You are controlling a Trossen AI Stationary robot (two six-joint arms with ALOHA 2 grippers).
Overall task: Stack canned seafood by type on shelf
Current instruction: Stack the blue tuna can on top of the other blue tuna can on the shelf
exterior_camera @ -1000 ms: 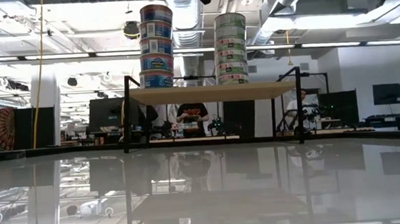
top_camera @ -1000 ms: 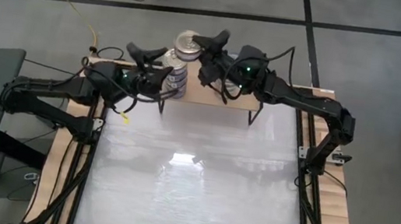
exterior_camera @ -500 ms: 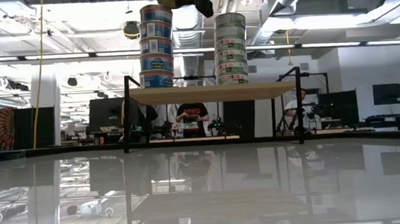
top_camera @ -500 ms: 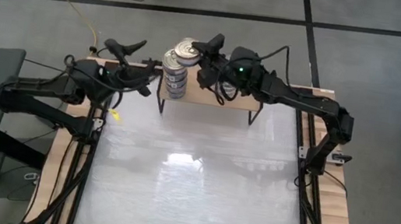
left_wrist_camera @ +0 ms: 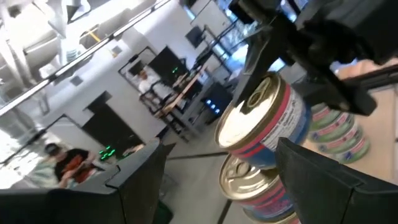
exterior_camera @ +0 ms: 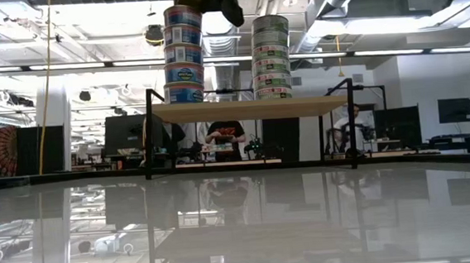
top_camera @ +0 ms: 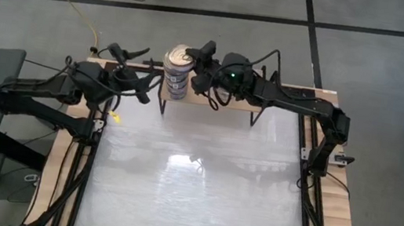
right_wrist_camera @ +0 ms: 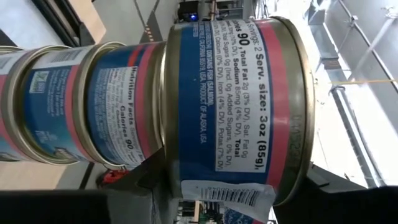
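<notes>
the blue can stack (exterior_camera: 183, 56) and green can stack (exterior_camera: 271, 56) leave a narrow gap between them.

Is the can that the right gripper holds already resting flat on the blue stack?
No: in the left wrist view the held can is tilted, with a visible gap above the stack's top can.

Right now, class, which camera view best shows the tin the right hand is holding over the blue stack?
The right wrist view: the tin fills it, label readable. The left wrist view shows its gold lid, tilted above the stack. The high view shows only a small lid; the low view cuts it off at the top.
</notes>
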